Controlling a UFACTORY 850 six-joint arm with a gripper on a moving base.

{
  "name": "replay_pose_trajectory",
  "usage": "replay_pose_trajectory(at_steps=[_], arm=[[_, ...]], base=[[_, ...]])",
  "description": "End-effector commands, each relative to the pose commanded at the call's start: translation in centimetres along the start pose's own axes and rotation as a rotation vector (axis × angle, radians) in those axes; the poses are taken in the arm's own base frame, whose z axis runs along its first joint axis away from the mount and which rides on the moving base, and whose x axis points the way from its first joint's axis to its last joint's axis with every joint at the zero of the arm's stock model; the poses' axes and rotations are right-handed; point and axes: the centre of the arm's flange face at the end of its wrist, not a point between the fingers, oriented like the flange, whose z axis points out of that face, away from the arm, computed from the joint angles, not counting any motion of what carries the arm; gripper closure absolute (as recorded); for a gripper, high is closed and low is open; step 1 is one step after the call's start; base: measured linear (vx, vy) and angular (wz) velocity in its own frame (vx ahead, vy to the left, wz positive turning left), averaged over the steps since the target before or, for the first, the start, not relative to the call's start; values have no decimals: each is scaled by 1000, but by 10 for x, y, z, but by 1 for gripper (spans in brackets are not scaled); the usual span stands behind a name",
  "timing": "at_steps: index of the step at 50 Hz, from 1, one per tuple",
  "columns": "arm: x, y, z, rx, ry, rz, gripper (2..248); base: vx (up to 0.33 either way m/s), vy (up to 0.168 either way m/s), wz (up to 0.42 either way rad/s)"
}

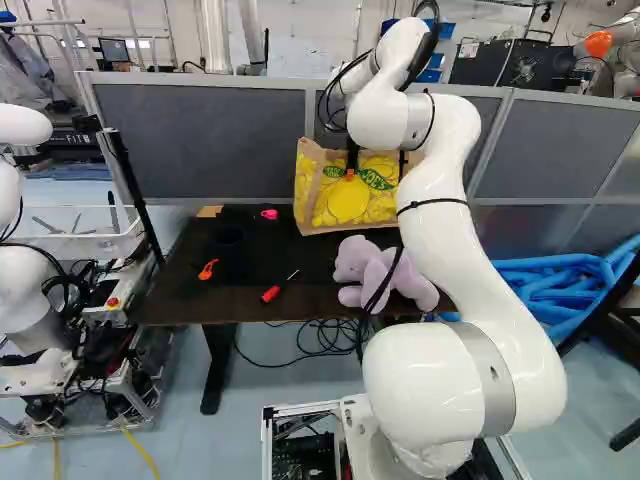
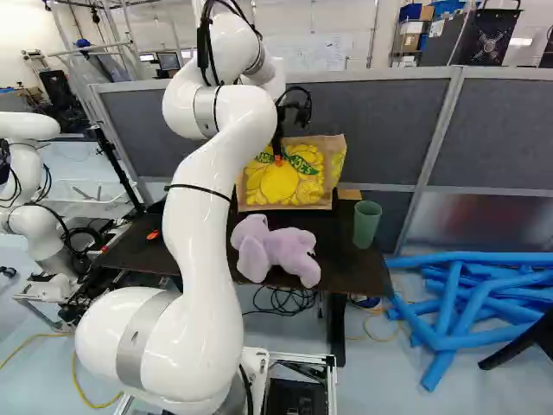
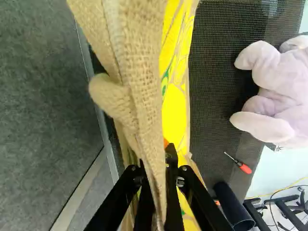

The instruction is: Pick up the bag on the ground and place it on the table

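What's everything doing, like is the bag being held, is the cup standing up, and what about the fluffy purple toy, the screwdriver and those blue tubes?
Bag: upright, held by its top edge.
Gripper: closed on the bag.
Green cup: standing upright on the table.
Purple toy: resting on the table, not held.
Screwdriver: lying flat on the table.
Blue tubes: heaped on the floor.

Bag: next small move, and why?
Probably ease the gripper down slightly before releasing: it grips the bag by its upper edge, upright over the rear of the table, and neither base view settles whether the bottom bears weight.
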Motion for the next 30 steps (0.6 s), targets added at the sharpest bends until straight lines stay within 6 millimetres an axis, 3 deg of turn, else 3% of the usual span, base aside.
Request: replay_pose_trajectory(at_steps=[3,4,8,9,13,14,19,20,24,25,29,30], arm=[[0,0,0,0,0,0,229],[0,0,0,-1,0,0,214],[0,0,0,-1,0,0,214],[0,0,0,-1,0,0,182],[0,0,0,-1,0,0,182],[0,0,0,-1,0,0,148],[0,0,0,-1,0,0,148],[0,0,0,-1,0,0,114],[0,0,0,-1,0,0,114],[0,0,0,-1,0,0,78],[0,0,0,-1,0,0,78],[0,0,0,-1,0,0,42]], base=[[0,0,0],[0,0,0],[0,0,0],[0,0,0],[0,0,0],[0,0,0],[0,0,0],[0,0,0],[0,0,0],[0,0,0],[0,0,0],[0,0,0]])
